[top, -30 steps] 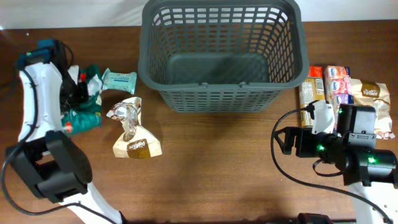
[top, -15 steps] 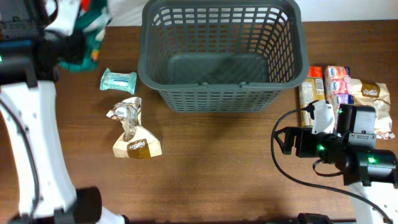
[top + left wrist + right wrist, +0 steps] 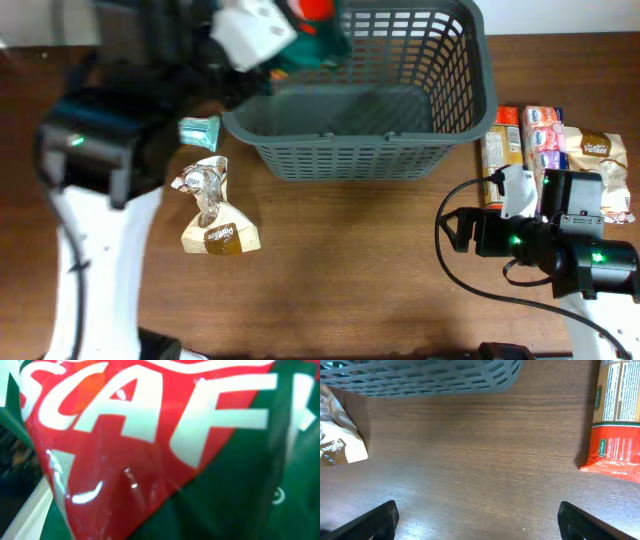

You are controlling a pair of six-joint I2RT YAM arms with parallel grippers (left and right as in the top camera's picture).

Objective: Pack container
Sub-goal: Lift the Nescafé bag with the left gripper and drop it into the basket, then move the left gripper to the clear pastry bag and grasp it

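A second ago our left arm sat low, well left of the basket (image 3: 352, 160), with the red-and-green pack (image 3: 315, 35) down beside it; half a second ago the pack was lifted clear. Now the arm has swung across, so the pack hangs above the basket's rear left corner, inside the line of the rim. The left pincer (image 3: 283, 38) is a blur from overhead, and its jaws are hidden in the wrist view, which the pack fills with red, green and white lettering. Since the pack rides in the air with the arm, we judge the pincer clamped on it. The basket has not moved: it stands at the far middle of the bench (image 3: 350, 285), and what we see of its floor is bare. The right pincer (image 3: 477, 520) has stayed put, in front of the basket and to its right, spread wide with nothing in it. Left of the basket the brown bag (image 3: 215, 215) and the teal sachet (image 3: 198, 130) lie as before; right of it the snack packs (image 3: 545, 135) are untouched. We read the first item as all but delivered: it only needs letting go over the basket floor, and most of the packing is yet to do
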